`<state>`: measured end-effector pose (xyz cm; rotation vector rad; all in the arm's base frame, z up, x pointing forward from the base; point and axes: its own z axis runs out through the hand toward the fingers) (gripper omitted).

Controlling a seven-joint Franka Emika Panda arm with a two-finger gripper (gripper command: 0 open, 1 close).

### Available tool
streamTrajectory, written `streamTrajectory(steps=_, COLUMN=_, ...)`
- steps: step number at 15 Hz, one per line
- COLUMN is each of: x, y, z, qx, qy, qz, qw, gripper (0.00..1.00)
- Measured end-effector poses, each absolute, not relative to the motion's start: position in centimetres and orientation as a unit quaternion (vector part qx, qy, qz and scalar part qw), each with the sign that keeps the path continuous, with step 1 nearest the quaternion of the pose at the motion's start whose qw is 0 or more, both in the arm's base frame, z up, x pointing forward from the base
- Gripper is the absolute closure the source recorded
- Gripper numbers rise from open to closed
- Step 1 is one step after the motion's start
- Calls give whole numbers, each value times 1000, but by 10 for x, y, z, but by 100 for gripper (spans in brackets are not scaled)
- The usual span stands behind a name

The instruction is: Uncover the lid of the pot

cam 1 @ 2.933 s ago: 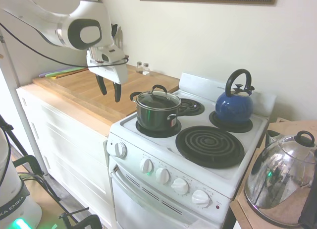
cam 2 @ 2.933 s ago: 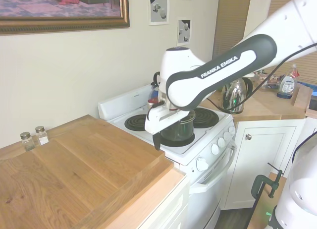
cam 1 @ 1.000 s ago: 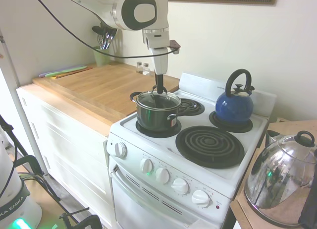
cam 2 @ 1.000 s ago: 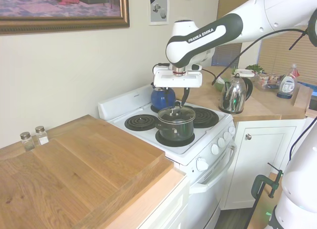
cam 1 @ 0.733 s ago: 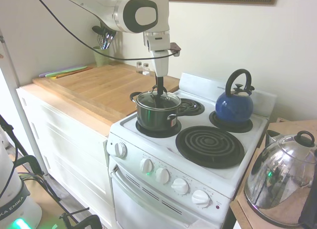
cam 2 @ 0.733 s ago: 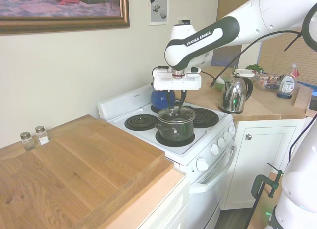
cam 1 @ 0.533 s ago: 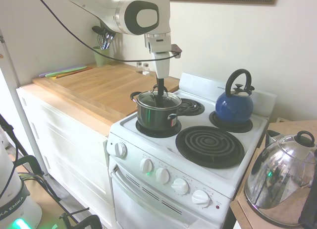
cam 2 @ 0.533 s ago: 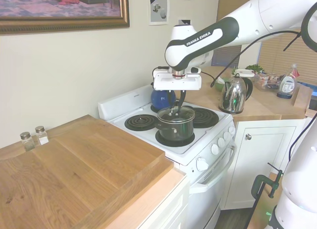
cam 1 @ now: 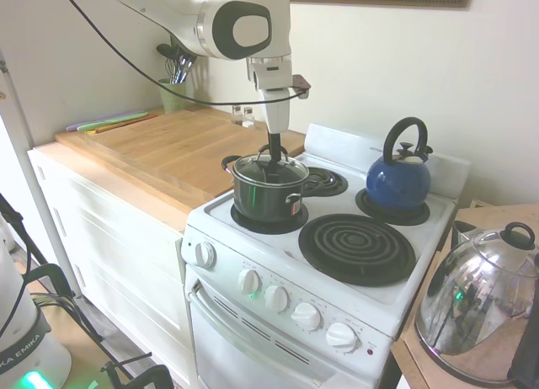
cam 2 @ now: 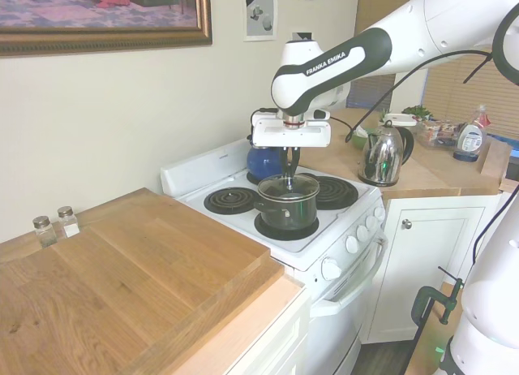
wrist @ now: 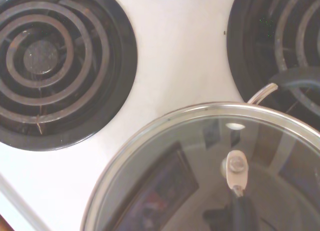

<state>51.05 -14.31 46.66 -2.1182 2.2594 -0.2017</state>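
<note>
On the white stove (cam 1: 396, 263) beside a wooden worktop (cam 1: 160, 153), the pot (cam 1: 268, 195) sits on the front burner, the lid (cam 1: 271, 167) on it. The jaws (cam 1: 274, 152) reach down and grip its loop handle.

Lid (wrist: 210, 161): clear glossy glass, polished metal rim. Pot (cam 1: 268, 195): dark, semi-gloss metal. Stove top (cam 1: 337, 205): smooth white enamel. Kettle (cam 1: 397, 180): glossy blue. Counter (cam 2: 122, 269): matt wood.

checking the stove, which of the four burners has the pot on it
The front burner next to the wooden counter, under the gripper. The pot sits there; the blue kettle is on a back burner and the other two are bare.
</note>
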Motion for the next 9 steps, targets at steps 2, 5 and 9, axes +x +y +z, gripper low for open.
streamTrajectory(steps=2, x=509, y=-145, z=468, qx=-682, qy=728, qz=-66, qw=20, gripper=100)
streamTrajectory(steps=5, x=503, y=-147, z=484, qx=-684, qy=725, qz=-76, qw=25, gripper=100)
streamTrajectory(steps=9, x=488, y=-123, z=524, qx=-696, qy=711, qz=-98, qw=23, gripper=100)
